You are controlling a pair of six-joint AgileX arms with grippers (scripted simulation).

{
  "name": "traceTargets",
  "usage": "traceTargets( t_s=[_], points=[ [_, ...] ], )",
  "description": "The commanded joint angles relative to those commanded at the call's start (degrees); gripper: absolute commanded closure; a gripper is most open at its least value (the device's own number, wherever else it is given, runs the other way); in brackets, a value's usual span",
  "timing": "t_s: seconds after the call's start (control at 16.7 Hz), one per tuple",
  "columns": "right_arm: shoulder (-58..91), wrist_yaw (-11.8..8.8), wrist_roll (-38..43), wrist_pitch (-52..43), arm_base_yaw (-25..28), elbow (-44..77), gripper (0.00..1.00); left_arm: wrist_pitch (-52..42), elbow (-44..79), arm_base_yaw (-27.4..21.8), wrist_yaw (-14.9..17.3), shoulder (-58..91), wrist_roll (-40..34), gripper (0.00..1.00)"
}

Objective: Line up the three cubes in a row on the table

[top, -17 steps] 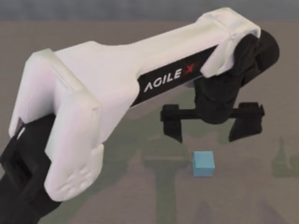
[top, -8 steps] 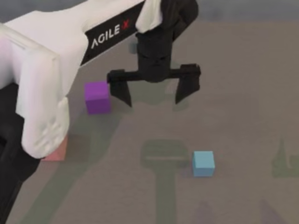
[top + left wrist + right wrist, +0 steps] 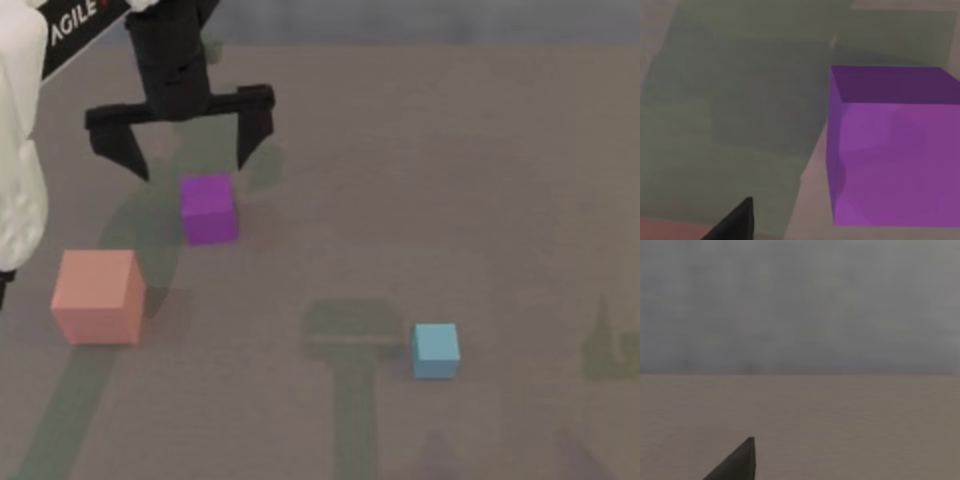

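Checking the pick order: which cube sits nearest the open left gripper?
The purple cube, just below the left gripper; pink and blue lie farther.

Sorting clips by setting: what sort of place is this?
Most likely a rendered tabletop test scene, not a real room: a bare matte table, three plain cubes, pink, purple and blue, and the left gripper hanging open above them.

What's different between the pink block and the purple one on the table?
The pink block is clearly the bigger; the purple block is smaller. The pink block sits nearer the table's left edge and nearer the camera; the purple one lies farther back. The left pincer, open, hangs just beyond the purple block, while nothing is near the pink one. Both are plain matte cubes resting flat and apart.
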Motion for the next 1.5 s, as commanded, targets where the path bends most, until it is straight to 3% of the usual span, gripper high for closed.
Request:
traceTargets(
  t_s=[0.3,0.78,1.08,1.5],
  points=[
    [0.0,0.0,0.0,0.0,0.0,0.0,0.0,1.0,-1.1,-0.1,0.0,-0.1,-0.1,0.0],
    [0.0,0.0,0.0,0.0,0.0,0.0,0.0,17.3,-14.1,0.1,0.0,3.0,0.1,0.0],
    [0.0,0.0,0.0,0.0,0.0,0.0,0.0,17.9,-14.7,0.1,0.0,3.2,0.1,0.0],
    [0.0,0.0,0.0,0.0,0.0,0.0,0.0,17.9,-14.7,0.1,0.0,3.2,0.1,0.53]
  ],
)
